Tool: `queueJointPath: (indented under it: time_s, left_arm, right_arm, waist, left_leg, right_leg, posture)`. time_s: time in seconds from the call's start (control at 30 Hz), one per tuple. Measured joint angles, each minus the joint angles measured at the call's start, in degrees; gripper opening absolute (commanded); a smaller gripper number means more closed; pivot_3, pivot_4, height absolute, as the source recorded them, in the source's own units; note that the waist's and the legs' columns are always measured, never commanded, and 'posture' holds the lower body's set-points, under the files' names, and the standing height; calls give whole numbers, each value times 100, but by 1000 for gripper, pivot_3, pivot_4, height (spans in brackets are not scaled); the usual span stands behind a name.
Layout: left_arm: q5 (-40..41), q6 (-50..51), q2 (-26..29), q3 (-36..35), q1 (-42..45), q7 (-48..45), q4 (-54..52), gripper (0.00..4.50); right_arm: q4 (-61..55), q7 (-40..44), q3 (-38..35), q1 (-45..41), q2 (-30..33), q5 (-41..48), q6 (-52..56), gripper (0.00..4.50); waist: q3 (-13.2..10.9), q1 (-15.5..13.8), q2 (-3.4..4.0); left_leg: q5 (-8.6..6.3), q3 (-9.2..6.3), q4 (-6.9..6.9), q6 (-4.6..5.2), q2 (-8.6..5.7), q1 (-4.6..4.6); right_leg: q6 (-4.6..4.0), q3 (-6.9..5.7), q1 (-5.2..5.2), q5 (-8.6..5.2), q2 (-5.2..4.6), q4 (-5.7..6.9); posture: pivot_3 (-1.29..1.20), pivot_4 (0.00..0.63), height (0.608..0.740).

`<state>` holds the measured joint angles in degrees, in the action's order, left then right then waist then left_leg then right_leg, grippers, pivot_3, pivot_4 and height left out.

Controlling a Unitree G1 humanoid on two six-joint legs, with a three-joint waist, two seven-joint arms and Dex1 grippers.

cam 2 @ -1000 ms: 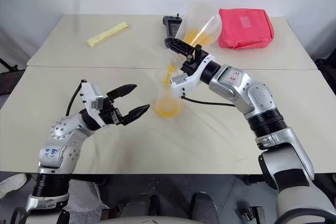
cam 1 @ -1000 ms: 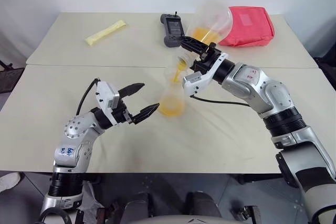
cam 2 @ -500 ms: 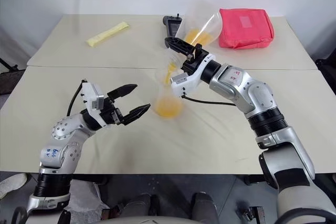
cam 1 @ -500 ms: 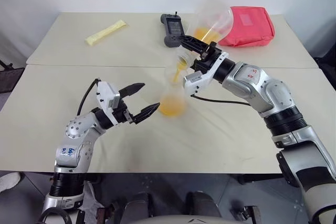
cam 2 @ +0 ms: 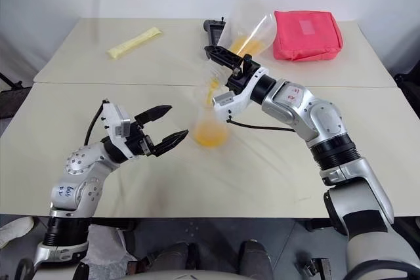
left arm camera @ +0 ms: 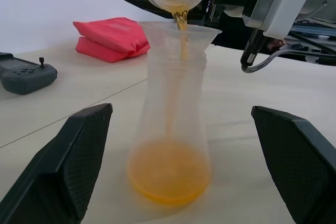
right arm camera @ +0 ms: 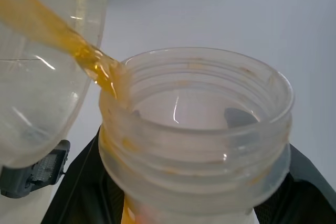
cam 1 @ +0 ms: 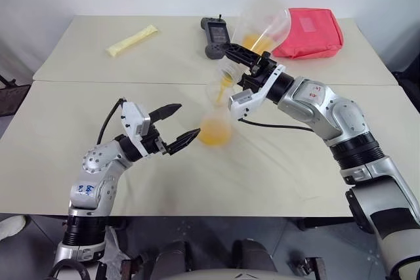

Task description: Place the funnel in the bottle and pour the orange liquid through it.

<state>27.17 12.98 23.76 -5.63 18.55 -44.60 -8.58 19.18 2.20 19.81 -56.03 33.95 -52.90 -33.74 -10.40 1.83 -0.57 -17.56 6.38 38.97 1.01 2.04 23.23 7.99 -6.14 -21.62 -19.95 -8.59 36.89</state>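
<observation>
The bottle [cam 1: 215,122], a clear flask, stands on the near table with the funnel [cam 1: 217,89] seated in its neck. Orange liquid [left arm camera: 169,174] pools in the bottle's base. My right gripper [cam 1: 243,65] is shut on the neck of a large clear jar [cam 1: 264,25], tilted above the funnel. A thin orange stream [left arm camera: 181,24] runs from the jar's threaded mouth [right arm camera: 195,129] into the funnel. More orange liquid lies in the jar. My left gripper [cam 1: 187,120] stands open just left of the bottle, its fingers [left arm camera: 79,150] apart on either side and not touching it.
On the far table lie a red pouch [cam 1: 308,31], a black handheld controller [cam 1: 214,36] and a yellow packet [cam 1: 132,40]. A seam [cam 1: 98,82] separates the two tables. A black cable [cam 1: 275,126] hangs under my right forearm near the bottle.
</observation>
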Motion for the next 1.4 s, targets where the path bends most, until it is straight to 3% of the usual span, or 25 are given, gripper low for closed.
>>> queueJointPath:
  time_s: [1.4]
  left_arm:
    - [-28,-3,-80,11,0,22,0,4500]
  right_arm:
    - [122,-55,22,-120,0,-121,-4,2506]
  waist:
    - [0,2,0]
  left_leg:
    - [0,0,0,0,0,0]
  right_leg:
    - [0,0,0,0,0,0]
  posture:
    - [0,150,740]
